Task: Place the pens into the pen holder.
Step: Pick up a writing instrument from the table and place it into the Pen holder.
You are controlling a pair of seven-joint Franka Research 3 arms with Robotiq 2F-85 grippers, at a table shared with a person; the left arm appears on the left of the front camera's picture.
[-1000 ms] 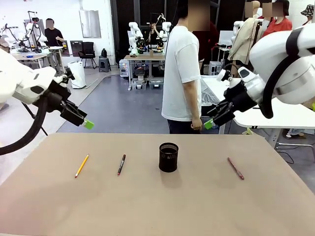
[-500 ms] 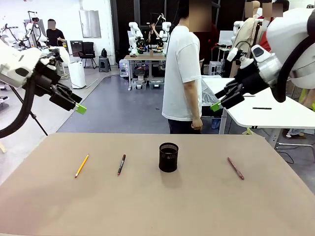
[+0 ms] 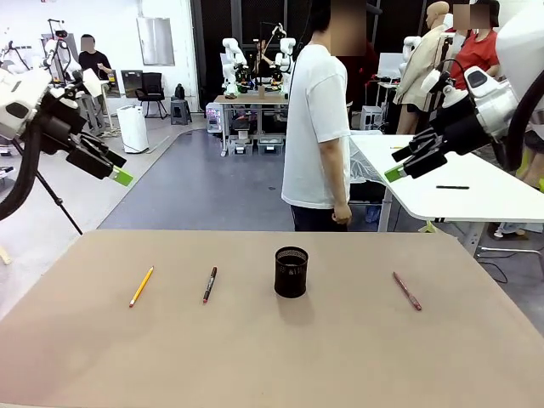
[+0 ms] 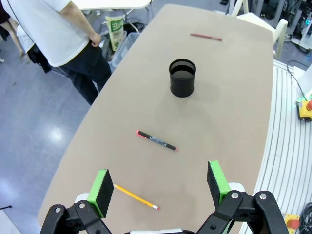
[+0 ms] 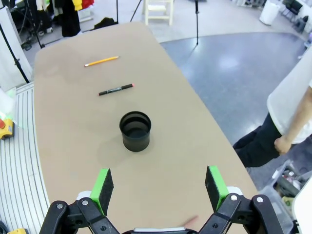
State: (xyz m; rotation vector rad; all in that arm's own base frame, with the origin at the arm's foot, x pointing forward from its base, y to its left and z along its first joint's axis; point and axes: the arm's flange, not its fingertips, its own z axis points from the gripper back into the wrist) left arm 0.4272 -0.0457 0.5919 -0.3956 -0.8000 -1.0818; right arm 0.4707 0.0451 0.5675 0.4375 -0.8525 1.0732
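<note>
The black mesh pen holder (image 3: 291,272) stands upright in the middle of the tan table (image 3: 272,357), with nothing showing inside it (image 4: 182,77) (image 5: 135,130). An orange-yellow pencil-like pen (image 3: 141,286) (image 4: 136,197) (image 5: 101,61) lies at the left. Beside it lies a dark pen with a red end (image 3: 209,285) (image 4: 157,141) (image 5: 115,89). A pinkish-red pen (image 3: 406,291) (image 4: 205,36) lies to the right of the holder. My left gripper (image 3: 117,174) (image 4: 160,187) hangs open, high above the table's left edge. High at the right, my right gripper (image 3: 398,168) (image 5: 157,187) is open too.
A person in a white shirt (image 3: 316,127) stands at the far side of the table, side-on, hand (image 3: 341,218) at the hip. A white table (image 3: 459,183) stands behind at the right.
Both arms have risen and drawn outward, away from the table's middle. The left gripper moved up and left, the right gripper up and right. The pens and holder have not moved.
</note>
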